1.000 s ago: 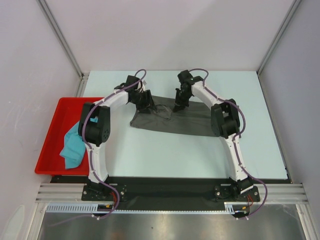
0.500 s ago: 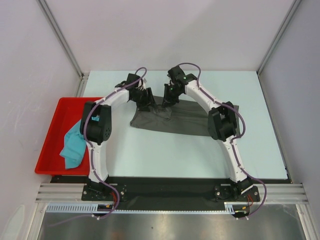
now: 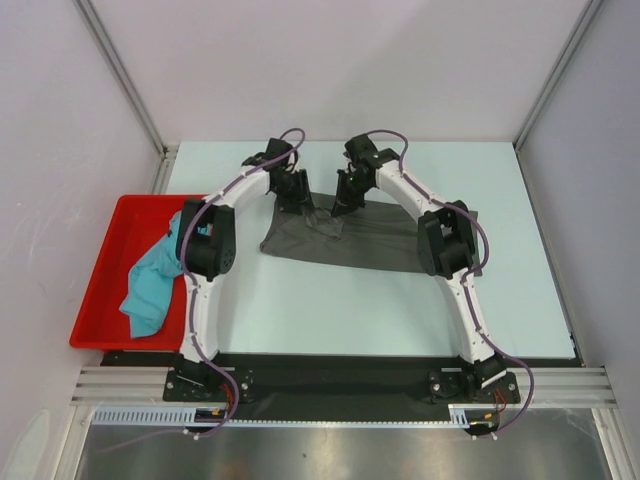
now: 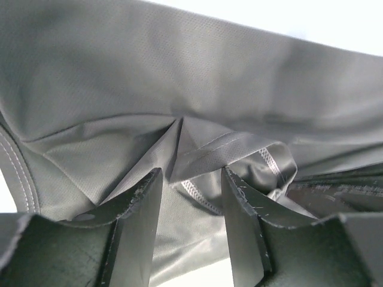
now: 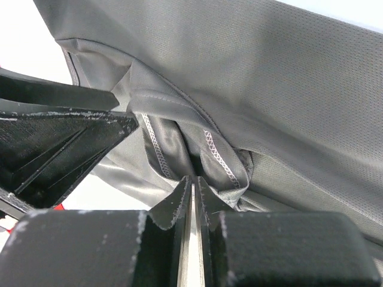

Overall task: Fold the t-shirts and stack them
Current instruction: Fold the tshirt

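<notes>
Right gripper (image 5: pixel 191 182): fingers pressed together to a thin slit, nipping a stitched hem fold of the grey shirt (image 5: pixel 287 78), whose cloth bunches right at the tips. Left gripper (image 4: pixel 189 179): just beside it, fingers (image 4: pixel 139 218) spread apart, straddling a raised crease of the same shirt without clamping it; a seam with light stitching runs through the gap. Seen from above, both grippers meet at the shirt's far left part, the arms arching in from either side. The shirt lies spread on the pale table (image 3: pixel 350 310), in its far half, between the two arms; it is rumpled where the grippers touch it and flat toward the right. The teal shirt (image 3: pixel 148 285) lies crumpled, well apart to the left, in the red tray (image 3: pixel 100 250) beside the table's left edge, partly hidden by the left arm.
</notes>
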Motion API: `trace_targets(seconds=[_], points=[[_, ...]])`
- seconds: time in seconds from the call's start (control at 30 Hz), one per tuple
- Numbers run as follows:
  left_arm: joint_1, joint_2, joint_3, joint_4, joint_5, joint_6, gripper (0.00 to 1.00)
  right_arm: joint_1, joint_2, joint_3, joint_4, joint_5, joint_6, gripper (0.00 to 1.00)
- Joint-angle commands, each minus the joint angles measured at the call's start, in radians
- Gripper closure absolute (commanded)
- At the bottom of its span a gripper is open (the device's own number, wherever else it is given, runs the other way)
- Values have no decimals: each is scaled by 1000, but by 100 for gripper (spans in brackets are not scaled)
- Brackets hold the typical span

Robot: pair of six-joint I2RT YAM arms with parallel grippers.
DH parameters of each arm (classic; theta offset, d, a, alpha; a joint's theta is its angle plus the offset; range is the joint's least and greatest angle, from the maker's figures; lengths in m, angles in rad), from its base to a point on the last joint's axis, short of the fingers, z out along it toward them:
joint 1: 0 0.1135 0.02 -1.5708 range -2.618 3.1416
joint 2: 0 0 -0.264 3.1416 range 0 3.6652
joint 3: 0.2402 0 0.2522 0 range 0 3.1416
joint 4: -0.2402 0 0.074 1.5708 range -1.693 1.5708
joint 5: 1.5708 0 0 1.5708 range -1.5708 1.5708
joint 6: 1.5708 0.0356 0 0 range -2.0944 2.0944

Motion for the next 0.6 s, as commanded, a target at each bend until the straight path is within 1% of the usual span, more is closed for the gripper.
trace_targets(seconds=[0.0, 0.17, 0.37, 0.57], points=[[-43, 16, 95, -56, -97, 50, 51, 8, -1, 3, -2, -28, -21, 90], [-74, 58, 169, -112, -177, 71, 54, 9, 0, -9, 0, -39, -30, 91], [-79, 92, 220, -125, -187, 70, 54, 11, 10, -15, -9, -42, -39, 92], [-79, 147, 307, -157, -177, 74, 55, 6, 7, -44, -9, -48, -47, 92]])
